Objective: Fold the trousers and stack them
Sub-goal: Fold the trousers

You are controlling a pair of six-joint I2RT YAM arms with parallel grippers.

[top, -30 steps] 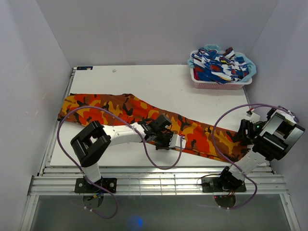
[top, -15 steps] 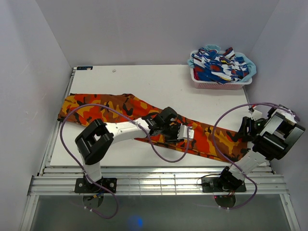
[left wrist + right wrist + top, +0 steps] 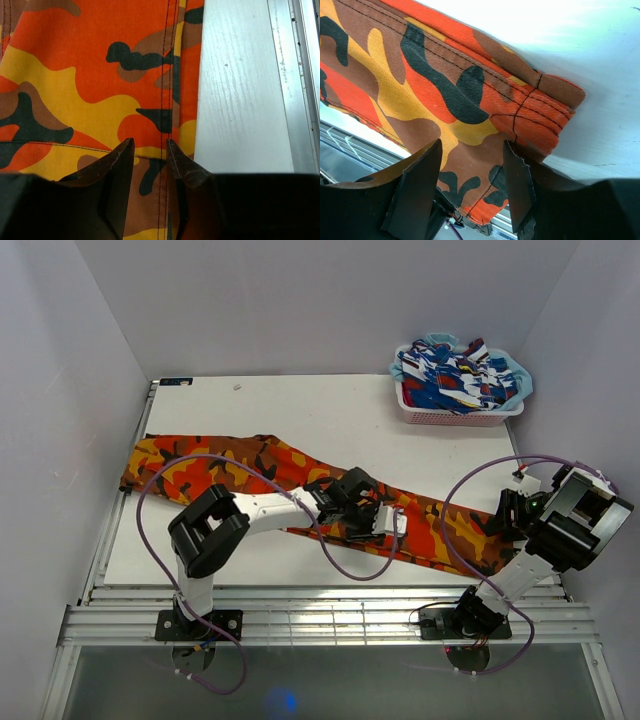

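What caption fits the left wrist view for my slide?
Left hand poised open over the camouflage trousers near their seam, white table alongside.

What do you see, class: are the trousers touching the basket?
Apart. The top view shows bare white table between the trousers and the basket in the far right corner.

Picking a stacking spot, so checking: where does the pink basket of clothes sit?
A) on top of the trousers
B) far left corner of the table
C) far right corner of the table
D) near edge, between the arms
C: the pink basket sits at the far right corner of the table, apart from the trousers.
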